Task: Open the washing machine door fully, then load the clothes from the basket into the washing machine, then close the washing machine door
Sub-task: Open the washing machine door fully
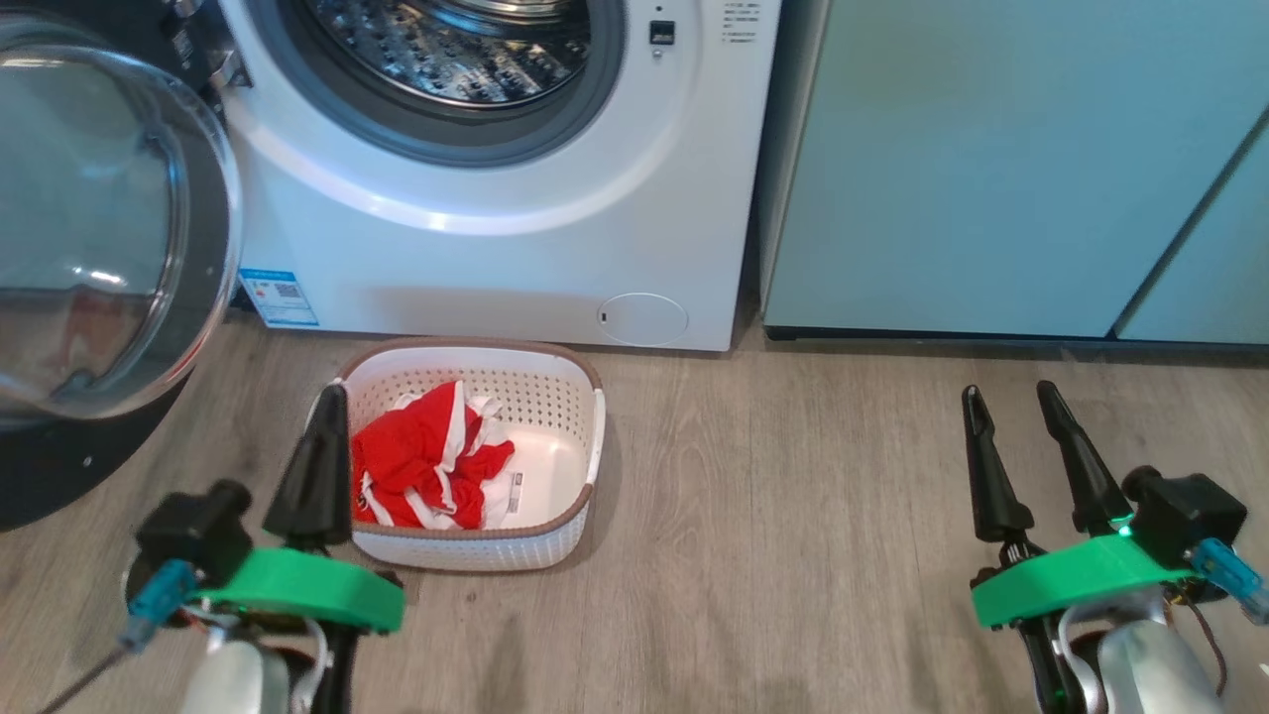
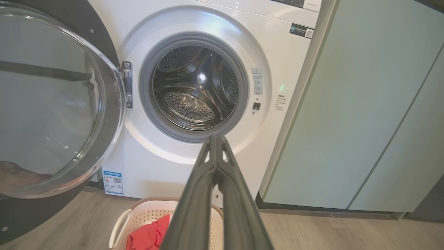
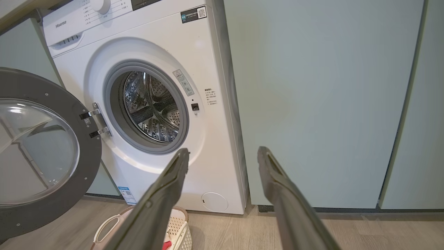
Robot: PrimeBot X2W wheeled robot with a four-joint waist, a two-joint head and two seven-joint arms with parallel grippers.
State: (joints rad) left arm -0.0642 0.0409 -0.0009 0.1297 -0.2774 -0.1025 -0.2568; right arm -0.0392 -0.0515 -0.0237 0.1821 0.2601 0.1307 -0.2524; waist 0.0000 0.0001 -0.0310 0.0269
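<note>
the round black-rimmed glass washing machine door hangs wide open beside the white washing machine; red-and-white fabric clothes lie in the cream perforated plastic basket before it; left gripper closed on nothing, right gripper spread apart, empty

Clothes in the basket before the washing machine, door at its left, cabinets at right.
</note>
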